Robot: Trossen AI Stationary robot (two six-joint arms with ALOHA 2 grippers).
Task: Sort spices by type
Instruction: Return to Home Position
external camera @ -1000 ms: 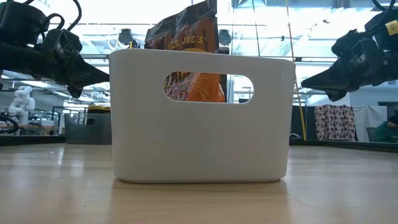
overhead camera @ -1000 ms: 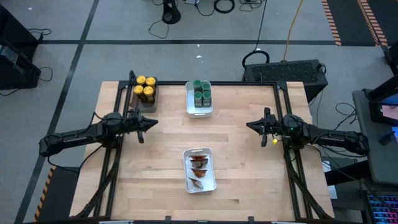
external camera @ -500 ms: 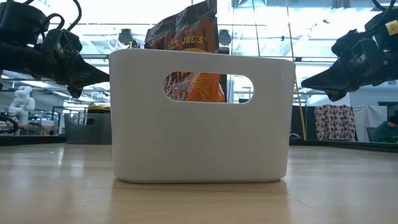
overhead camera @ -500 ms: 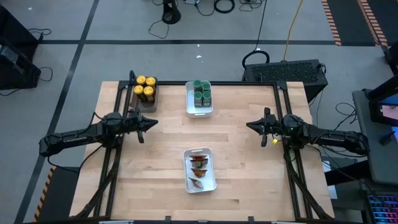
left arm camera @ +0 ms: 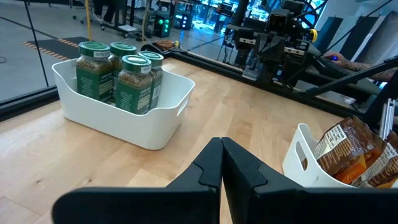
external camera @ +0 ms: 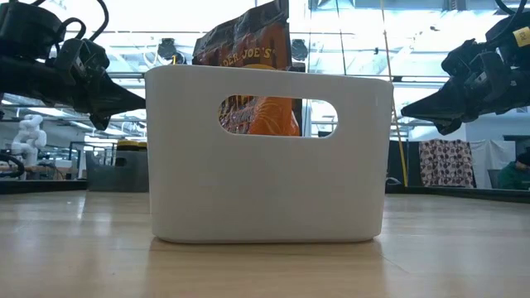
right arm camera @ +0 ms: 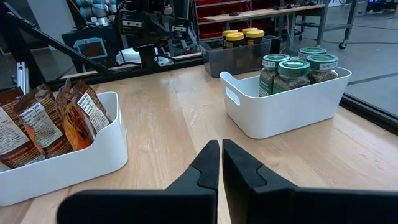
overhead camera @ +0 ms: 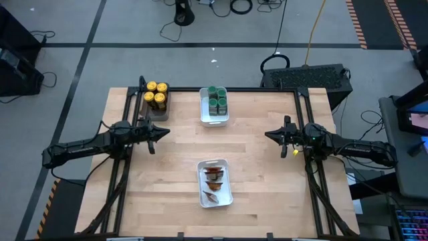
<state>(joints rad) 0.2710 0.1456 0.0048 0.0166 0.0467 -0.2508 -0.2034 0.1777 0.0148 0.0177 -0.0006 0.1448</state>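
Spices sat sorted on the bench [overhead camera: 261, 194]: yellow-lidded jars [overhead camera: 156, 94] in a dark bin [overhead camera: 159, 114] at upper left, green-lidded jars [overhead camera: 217, 98] in the upper white bin [overhead camera: 214, 118], packets [overhead camera: 214, 178] in the lower white bin [overhead camera: 219, 201]. At mid-frame the left end effector [overhead camera: 162, 131] and the right end effector [overhead camera: 269, 136] hovered pinched shut, empty, well apart. Homing well probably meant retracting level, clear of every bin.

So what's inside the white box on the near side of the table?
Brown-orange spice packets stand in the white box. From table height its wall hides most of them; only their tops and a patch through the handle hole show.
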